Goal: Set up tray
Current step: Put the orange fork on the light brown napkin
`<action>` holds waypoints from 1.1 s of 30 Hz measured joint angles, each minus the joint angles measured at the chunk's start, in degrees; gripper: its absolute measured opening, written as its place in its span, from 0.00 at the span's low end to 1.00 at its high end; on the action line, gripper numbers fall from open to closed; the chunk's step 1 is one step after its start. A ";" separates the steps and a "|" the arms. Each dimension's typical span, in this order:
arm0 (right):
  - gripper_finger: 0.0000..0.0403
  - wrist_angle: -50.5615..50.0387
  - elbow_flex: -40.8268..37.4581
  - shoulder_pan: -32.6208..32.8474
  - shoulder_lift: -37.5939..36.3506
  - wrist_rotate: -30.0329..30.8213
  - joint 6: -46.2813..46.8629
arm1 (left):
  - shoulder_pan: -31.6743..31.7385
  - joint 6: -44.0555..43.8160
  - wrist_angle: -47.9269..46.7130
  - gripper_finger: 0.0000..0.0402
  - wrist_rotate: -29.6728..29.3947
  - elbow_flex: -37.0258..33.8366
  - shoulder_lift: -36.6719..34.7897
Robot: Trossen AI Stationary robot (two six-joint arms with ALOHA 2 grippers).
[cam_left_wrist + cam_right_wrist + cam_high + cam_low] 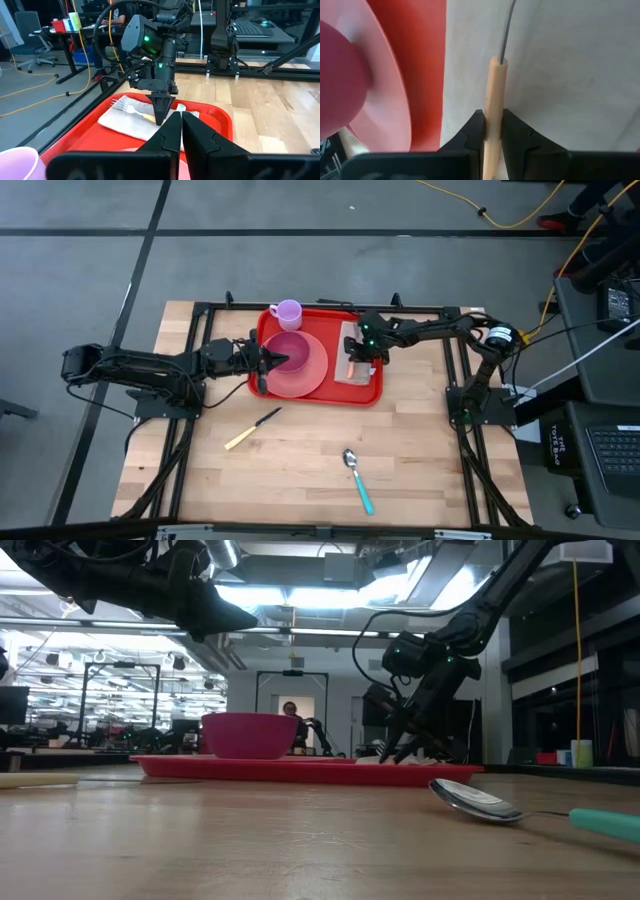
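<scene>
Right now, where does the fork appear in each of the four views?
High view: not resolvable, under the right gripper.
Low view: hidden among the right gripper's fingers.
Left wrist view: fork on the napkin, tines showing.
Right wrist view: its wooden handle between the fingers.
Shared landmark: the red tray.

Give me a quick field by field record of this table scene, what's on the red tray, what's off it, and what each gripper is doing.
tray: large flat red plastic tray at the table's far middle
on tray: round salmon-pink plate carrying a magenta bowl; lilac cup; white napkin with a wooden-handled fork
off tray: yellow-handled knife and teal-handled spoon, both on the bare wood
left gripper: shut, empty, over the plate
right gripper: over the napkin, shut on the fork handle
</scene>
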 joint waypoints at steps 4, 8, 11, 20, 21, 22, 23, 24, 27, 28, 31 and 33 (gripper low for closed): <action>0.11 -0.17 0.00 -0.02 0.00 -1.20 0.12 | 0.00 -0.01 0.00 0.02 0.02 0.00 0.00; 0.11 -0.17 0.00 -0.02 0.00 -1.40 -0.05 | 0.00 -0.01 0.00 0.02 0.02 0.00 0.00; 0.11 -0.15 0.00 -0.04 0.00 -1.75 -0.85 | 0.00 -0.01 0.00 0.02 0.02 0.00 0.00; 0.11 0.04 0.00 -0.19 0.00 -3.80 -1.49 | 0.00 0.01 0.00 0.02 0.02 0.00 0.00; 0.11 0.00 0.00 -0.34 0.00 -3.82 -1.46 | 0.00 0.01 0.00 0.02 0.02 0.00 0.00; 0.11 -0.04 -0.02 -0.46 0.00 -3.91 -1.49 | 0.00 -0.01 0.00 0.02 0.04 0.00 0.00; 0.11 -0.03 -0.02 -0.65 0.00 -4.17 -1.51 | 0.00 0.00 0.00 0.02 0.04 0.00 0.00; 0.11 -0.02 -0.02 -0.76 0.00 -4.25 -1.51 | 0.00 0.00 0.00 0.02 0.04 0.00 0.00; 0.11 -0.04 -0.02 -1.11 0.00 -4.41 -1.51 | 0.00 -0.01 0.00 0.02 0.02 0.00 0.00; 0.11 -0.04 -0.02 -1.25 0.00 -4.77 -1.51 | 0.00 -0.01 0.00 0.02 0.04 0.00 0.00; 0.12 -0.07 -0.02 -1.46 0.00 -5.90 -1.68 | 0.00 -0.01 0.00 0.03 0.03 0.00 0.00; 0.12 -0.07 -0.02 -1.46 0.00 -6.20 -1.86 | 0.00 -0.01 0.00 0.02 0.04 0.00 0.00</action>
